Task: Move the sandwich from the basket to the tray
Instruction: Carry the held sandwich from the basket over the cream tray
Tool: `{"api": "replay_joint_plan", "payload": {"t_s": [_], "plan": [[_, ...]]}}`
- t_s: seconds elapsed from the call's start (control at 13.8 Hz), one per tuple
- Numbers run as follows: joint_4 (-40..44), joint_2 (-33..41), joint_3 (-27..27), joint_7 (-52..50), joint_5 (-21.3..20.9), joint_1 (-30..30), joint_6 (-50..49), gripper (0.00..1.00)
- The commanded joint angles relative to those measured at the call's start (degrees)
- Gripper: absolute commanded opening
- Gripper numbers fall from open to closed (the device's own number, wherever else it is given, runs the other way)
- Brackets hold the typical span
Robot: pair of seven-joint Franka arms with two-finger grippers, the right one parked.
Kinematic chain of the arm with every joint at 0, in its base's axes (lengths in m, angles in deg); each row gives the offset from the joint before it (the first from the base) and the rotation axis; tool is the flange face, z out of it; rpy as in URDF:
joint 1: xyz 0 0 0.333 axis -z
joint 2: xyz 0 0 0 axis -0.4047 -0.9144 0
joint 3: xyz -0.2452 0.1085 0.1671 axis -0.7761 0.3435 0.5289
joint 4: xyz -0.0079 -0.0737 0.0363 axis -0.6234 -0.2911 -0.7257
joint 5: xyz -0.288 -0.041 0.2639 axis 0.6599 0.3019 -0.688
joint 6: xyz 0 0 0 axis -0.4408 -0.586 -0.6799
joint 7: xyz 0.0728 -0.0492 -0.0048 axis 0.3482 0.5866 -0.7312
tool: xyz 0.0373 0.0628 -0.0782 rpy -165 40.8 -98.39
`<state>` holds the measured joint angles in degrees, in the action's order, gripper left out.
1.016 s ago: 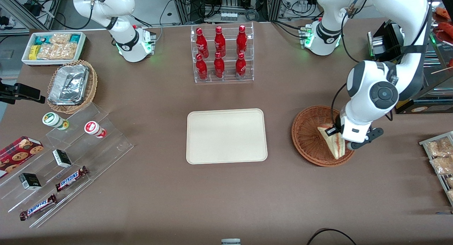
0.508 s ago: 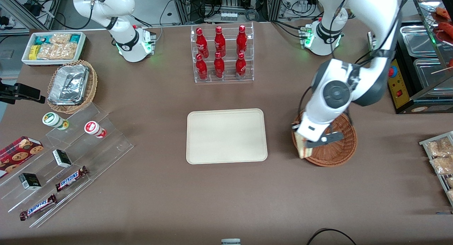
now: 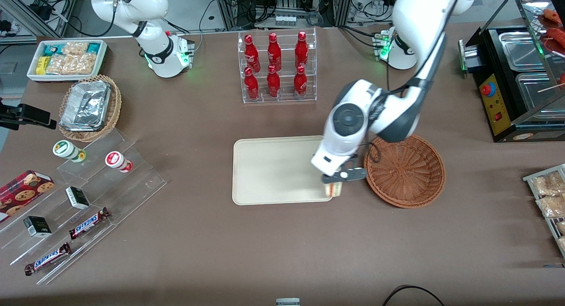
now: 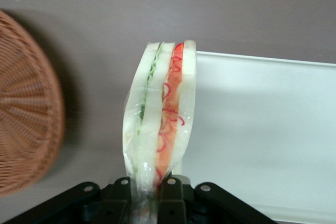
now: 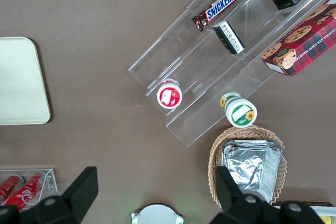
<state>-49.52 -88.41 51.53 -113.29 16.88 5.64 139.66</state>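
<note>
End effector (image 3: 336,182) is clamped on the sandwich (image 3: 334,190), holding it by the bread faces so it hangs edge-down over the tray's (image 3: 273,169) corner nearest the basket (image 3: 404,171). Basket is empty. Near the tray, candy bars read "SNICKERS" (image 3: 87,222).

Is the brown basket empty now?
Empty. The basket shows only bare wicker; the end effector holds the sandwich above the tray's edge.

Sandwich (image 3: 333,189) — gripper (image 3: 332,184) (clamped) — now tray-side
</note>
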Motion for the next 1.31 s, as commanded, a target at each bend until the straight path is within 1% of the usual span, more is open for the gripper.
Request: {"api": "replay_joint_plan", "payload": {"t_s": [0.0, 0.29, 0.51, 0.73, 1.23], "plan": [[7.72, -5.32, 0.83, -4.62, 0.1, 4.22, -1.6, 0.0], [15.37, -12.09, 0.91, -12.8, -0.16, 9.15, -1.43, 0.0], [19.07, -15.88, 1.0, -15.71, -0.43, 11.0, -1.51, 0.0], [19.34, -17.2, 1.09, -17.73, -0.6, 12.4, -1.52, 0.0], [19.43, -19.31, 1.09, -21.25, -0.6, 13.64, -0.47, 0.0]]}}
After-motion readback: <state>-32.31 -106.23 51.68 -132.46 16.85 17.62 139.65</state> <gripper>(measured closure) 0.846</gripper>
